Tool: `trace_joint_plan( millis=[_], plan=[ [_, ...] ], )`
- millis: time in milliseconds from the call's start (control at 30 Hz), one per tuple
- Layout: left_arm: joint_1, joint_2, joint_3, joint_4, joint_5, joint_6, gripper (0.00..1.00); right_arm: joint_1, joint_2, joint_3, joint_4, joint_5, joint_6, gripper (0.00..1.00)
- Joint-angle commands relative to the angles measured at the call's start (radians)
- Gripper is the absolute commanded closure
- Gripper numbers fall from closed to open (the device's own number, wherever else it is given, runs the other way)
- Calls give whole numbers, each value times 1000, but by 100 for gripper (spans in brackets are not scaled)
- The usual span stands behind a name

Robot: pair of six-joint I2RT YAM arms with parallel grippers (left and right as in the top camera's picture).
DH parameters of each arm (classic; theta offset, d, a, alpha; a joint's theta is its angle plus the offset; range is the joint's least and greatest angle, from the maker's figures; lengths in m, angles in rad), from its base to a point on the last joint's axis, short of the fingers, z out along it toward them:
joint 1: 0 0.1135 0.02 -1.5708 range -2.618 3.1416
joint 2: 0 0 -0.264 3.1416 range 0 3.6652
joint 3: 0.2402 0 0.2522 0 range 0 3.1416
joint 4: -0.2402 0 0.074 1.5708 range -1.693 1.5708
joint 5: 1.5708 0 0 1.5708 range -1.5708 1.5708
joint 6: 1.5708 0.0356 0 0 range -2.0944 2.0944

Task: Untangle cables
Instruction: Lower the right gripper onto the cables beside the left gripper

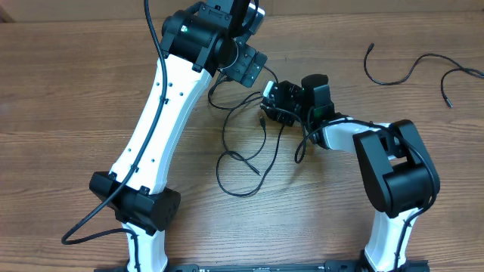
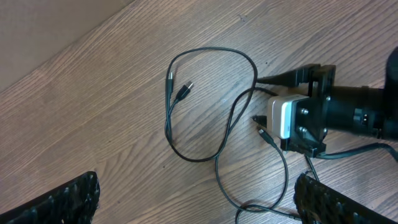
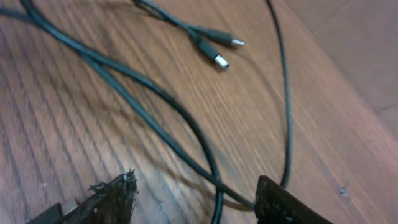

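The table (image 1: 68, 83) is of brown wood with a long straight grain, and everything rests on it. Near its middle lies the tangle (image 1: 243, 162): thin black cables that cross each other in loose loops, flat on the wood. Two small plug ends (image 3: 217, 60) of the tangle lie side by side. Well to the right of the tangle and further back lie two separate strands, a wavy strand (image 1: 387, 82) and just beyond it a second strand (image 1: 461, 71). Left of the tangle, toward the front edge, a thicker arm cable (image 1: 66, 236) seems to rest on the wood.
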Motion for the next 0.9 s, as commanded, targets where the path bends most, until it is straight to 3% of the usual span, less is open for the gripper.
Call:
trace_joint_plan(
  millis=[0,867],
  plan=[
    [4,6,14,1,9,5,0,3,17,-3,6,-17,-18,43],
    [3,6,14,2,9,5,1,4,75,-1,175,-56,-18,43]
  ],
)
